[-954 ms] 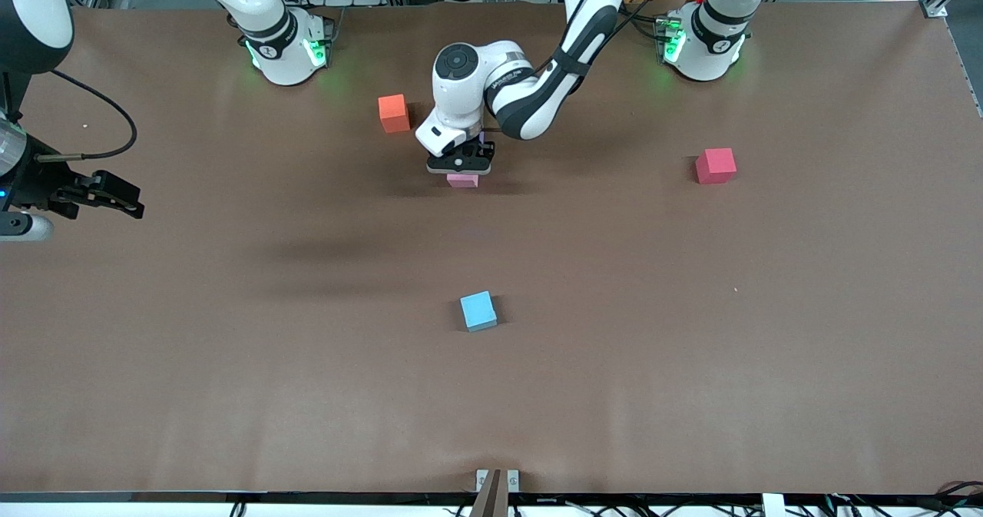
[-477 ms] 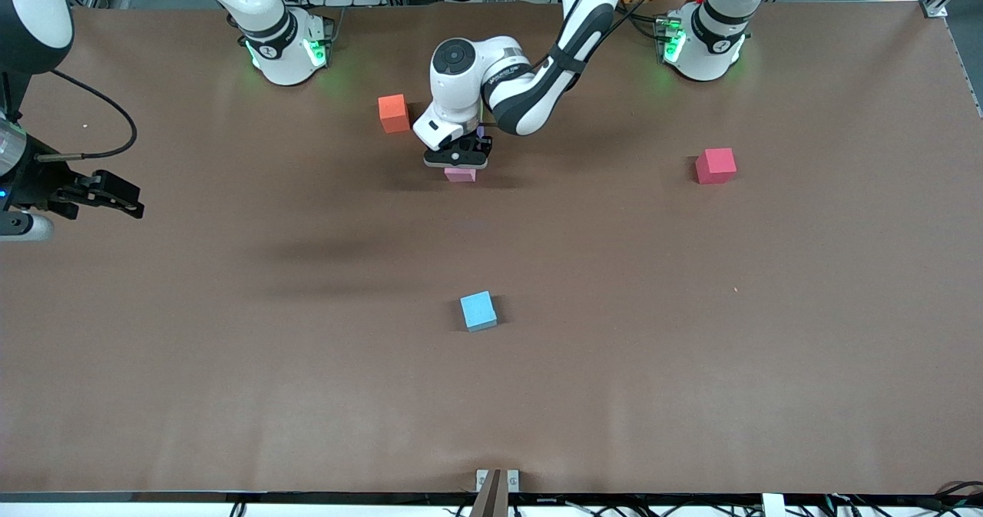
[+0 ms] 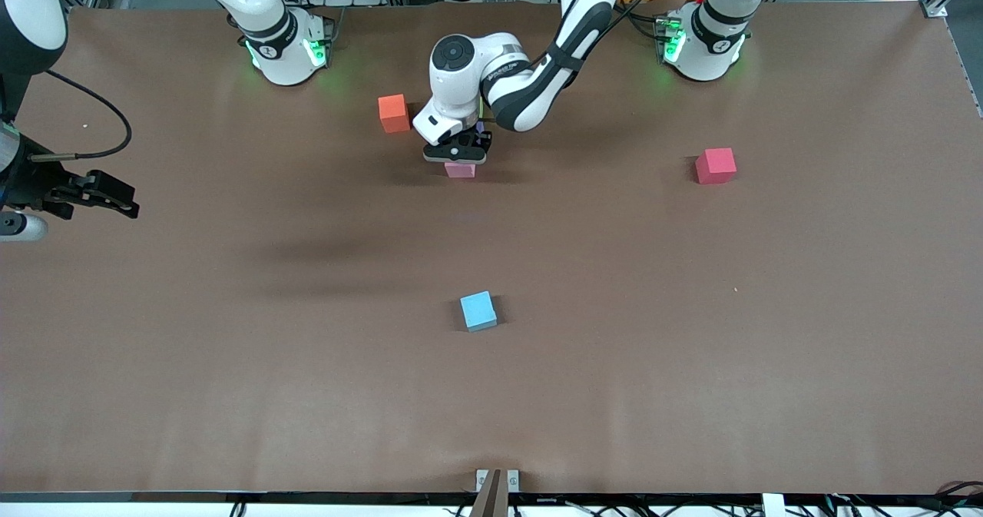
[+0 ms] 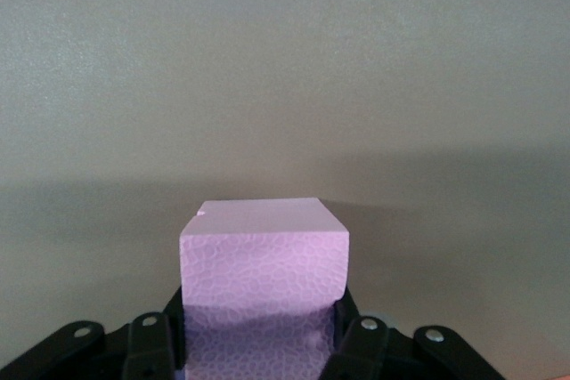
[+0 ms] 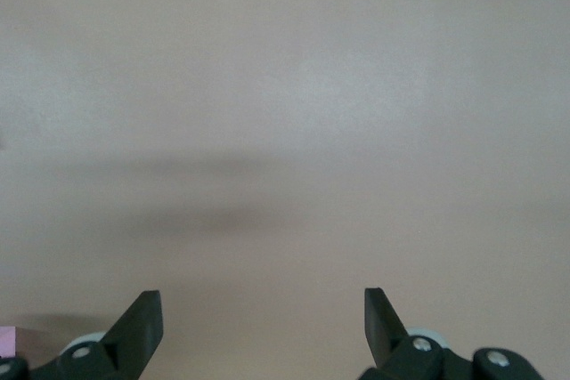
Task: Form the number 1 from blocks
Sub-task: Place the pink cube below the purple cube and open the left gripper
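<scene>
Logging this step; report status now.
Left gripper shut on pink block, beside orange block. Right gripper open, waiting at the right arm's table end. Nothing in the way.

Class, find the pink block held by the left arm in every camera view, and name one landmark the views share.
Front view: pink block under the left end effector, beside the orange block.
Left wrist view: pink block gripped, low centre.
Right wrist view: not identifiable.
Shared landmark: brown table.

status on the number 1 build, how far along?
Early. Nothing reads as a 1 yet. The left gripper is shut on a pink block, beside the orange block. Red block and blue block lie scattered. The right gripper waits open.
</scene>
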Robot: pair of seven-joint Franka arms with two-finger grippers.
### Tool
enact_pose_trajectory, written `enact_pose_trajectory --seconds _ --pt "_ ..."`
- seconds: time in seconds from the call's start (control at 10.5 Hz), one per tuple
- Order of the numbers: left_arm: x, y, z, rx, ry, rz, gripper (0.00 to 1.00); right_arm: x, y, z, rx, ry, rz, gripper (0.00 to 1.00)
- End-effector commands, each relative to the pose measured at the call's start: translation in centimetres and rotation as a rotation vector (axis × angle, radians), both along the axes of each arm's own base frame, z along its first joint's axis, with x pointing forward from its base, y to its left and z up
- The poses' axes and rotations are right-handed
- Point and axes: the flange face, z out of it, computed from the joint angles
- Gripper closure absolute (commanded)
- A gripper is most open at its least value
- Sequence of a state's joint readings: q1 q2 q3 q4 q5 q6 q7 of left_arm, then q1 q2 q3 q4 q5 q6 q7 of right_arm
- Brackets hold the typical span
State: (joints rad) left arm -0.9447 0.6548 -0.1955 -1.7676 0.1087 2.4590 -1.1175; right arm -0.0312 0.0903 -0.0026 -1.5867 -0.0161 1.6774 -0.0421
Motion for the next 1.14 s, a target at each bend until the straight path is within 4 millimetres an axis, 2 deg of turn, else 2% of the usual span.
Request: enact_pose_trajectory --seconds 0.0,0.38,0.48,0.57,0.67,0.86,1.05 --pt "-1.7 0.8 -0.4 0.008 0.029 -0.004 1.0 0.0 -0.3 0.2 0.009 -0.001 0.011 0.0" --pt "-2.7 1.1 -0.4 0.022 0.039 -0.016 1.0 0.1 -0.3 0.2 0.011 0.0 0.01 0.0" --pt "-2.8 1.1 -0.4 0.022 0.04 -0.015 0.94 0.0 -0.3 0.2 0.011 -0.001 0.01 0.0" --pt "-2.5 1.1 -0.4 0.022 0.039 -0.009 0.09 0.0 -0.2 0.2 0.011 -0.001 0.012 0.0" --pt "-2.6 1.1 -0.4 0.022 0.04 0.013 0.0 0.0 -0.2 0.2 0.011 -0.001 0.012 0.0" --pt "-2.3 0.8 0.2 0.013 0.035 0.048 0.0 0.1 -0.4 0.2 0.011 0.0 0.024 0.0" --pt "-1.2 0.9 2.4 -0.002 0.008 0.072 0.0 0.1 -0.4 0.2 0.011 -0.001 0.026 0.0"
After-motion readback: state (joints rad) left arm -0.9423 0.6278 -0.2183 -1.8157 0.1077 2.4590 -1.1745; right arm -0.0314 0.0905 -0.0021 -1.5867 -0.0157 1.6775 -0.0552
